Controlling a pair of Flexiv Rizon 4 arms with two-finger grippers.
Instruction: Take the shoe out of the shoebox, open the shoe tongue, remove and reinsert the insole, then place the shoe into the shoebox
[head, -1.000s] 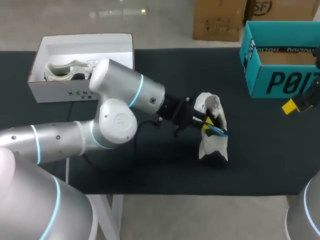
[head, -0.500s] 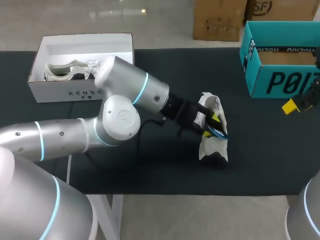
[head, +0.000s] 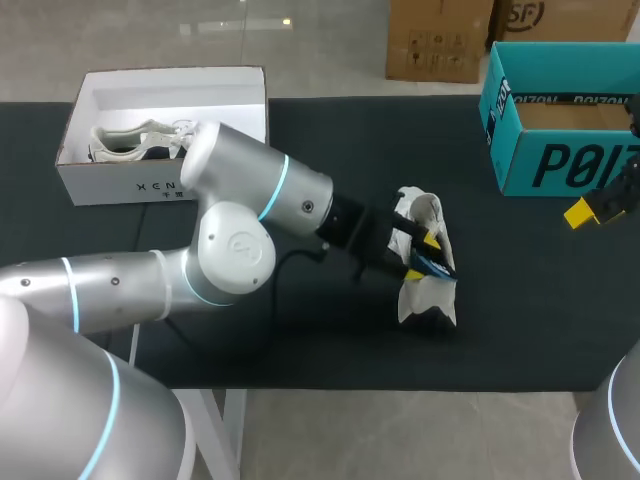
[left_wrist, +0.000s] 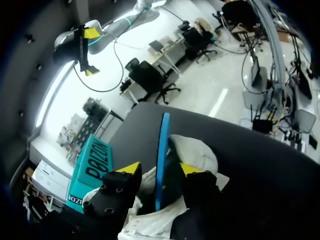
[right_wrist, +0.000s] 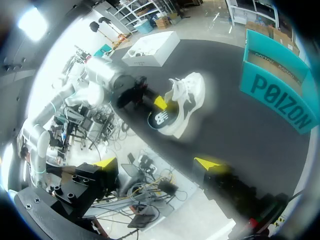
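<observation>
The shoe (head: 425, 292) stands on the black table (head: 300, 340) with its opening turned toward the left arm, a pose that lets the arm reach inside it. The left gripper (head: 420, 250) is at that opening, and the blue insole (left_wrist: 161, 150) rises edge-on through the middle of it, half out of the shoe. The gripper is not actually pinching the insole yet. This looks like the removing or reinserting step. Well off to the shoe's right, the right gripper (right_wrist: 156, 162) hangs wide open and empty, probably parked out of the way. Far to the shoe's left sits the white shoebox (head: 110, 185) with a second shoe (head: 135, 140) inside. A teal box (head: 560, 165) stands beyond the shoe's right.
</observation>
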